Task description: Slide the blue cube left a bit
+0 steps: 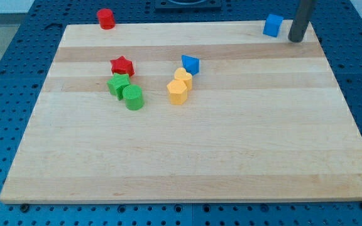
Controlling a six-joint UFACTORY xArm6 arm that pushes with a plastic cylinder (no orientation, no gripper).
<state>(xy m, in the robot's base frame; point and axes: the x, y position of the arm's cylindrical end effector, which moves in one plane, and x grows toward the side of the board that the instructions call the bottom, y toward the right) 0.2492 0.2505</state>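
The blue cube (273, 26) sits at the top right edge of the wooden board (187, 157). My tip (296, 39) stands just to the right of the blue cube and slightly lower in the view, with a small gap between them. The rod rises out of the view's top.
A red cylinder (106, 19) sits at the board's top left edge. A red star (122, 66), a green star-like block (118, 85) and a green cylinder (132, 98) cluster left of centre. A blue wedge-like block (190, 64) and two yellow blocks (180, 86) cluster at centre.
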